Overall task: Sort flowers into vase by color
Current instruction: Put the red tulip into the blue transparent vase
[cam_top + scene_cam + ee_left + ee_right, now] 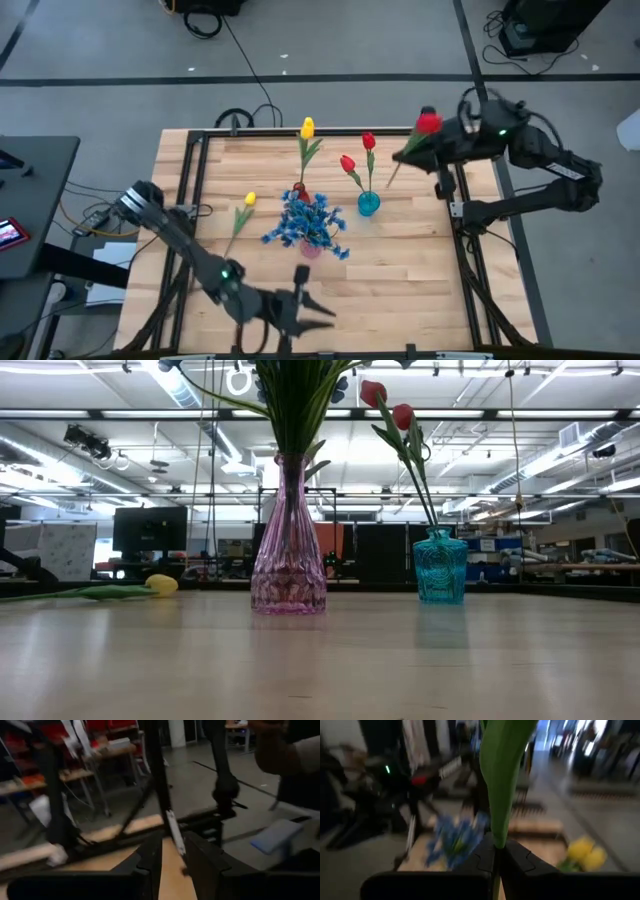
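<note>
My right gripper (425,143) is above the table's far right part, shut on a red tulip (428,123). A teal vase (368,204) (440,566) holds two red tulips (347,163). A pink vase (311,246) (288,565) holds blue blossoms (305,222). Two yellow tulips stand upright behind it in a red vase; its foot is hidden. Another yellow tulip (248,200) (160,585) lies flat on the table. My left gripper (312,300) (172,855) is open near the table's near edge, touching nothing. My right gripper (496,851) pinches the red tulip's green stem (496,837), where a long leaf (502,775) rises from it, between its two fingers. The tulip is lifted clear of the table and tilted, its head toward the far edge and its stem end (391,180) toward the teal vase.
A dark metal frame (190,170) runs along the table's left, far and right edges. Bare wood (410,270) lies on the near right part of the table. Cables (240,118) lie on the floor past the far edge. A monitor and shelves stand in the room behind.
</note>
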`<state>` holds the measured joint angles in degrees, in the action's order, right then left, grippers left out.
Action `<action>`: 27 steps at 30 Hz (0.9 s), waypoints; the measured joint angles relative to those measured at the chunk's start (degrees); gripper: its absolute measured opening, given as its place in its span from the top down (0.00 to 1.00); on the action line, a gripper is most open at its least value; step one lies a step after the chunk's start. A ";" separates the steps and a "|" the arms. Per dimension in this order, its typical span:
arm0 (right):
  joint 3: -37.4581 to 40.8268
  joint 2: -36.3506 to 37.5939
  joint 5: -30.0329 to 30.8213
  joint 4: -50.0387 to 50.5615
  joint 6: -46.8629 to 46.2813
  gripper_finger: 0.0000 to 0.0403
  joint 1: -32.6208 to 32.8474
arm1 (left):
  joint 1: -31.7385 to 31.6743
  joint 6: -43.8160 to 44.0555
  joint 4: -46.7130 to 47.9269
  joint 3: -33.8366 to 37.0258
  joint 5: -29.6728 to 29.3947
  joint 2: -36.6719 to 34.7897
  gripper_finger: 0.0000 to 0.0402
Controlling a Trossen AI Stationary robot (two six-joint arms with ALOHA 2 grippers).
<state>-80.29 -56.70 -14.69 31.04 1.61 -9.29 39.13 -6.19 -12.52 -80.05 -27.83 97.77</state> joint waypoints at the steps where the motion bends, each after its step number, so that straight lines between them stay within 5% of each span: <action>1: 0.00 -0.40 0.17 2.34 0.02 0.94 0.60 | 0.43 1.76 -0.55 0.00 0.00 1.51 0.77; 4: 1.42 -1.38 0.82 7.45 -0.12 0.94 2.27 | 1.13 6.55 -2.53 0.00 0.03 6.85 0.77; 10: 14.88 2.09 3.84 1.25 -2.40 0.94 4.85 | 1.14 14.43 -10.20 0.02 -0.96 14.89 0.77; 20: 45.42 15.20 9.11 -30.50 -4.54 0.94 5.22 | 1.94 18.50 -14.95 0.02 -10.15 19.11 0.77; 27: 53.46 17.50 13.47 -40.15 0.22 0.94 4.11 | 2.86 14.45 -17.49 0.02 -10.50 17.99 0.77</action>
<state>-26.83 -39.20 -1.22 -9.11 1.83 -5.18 42.00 8.26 -30.01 -80.03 -38.34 115.75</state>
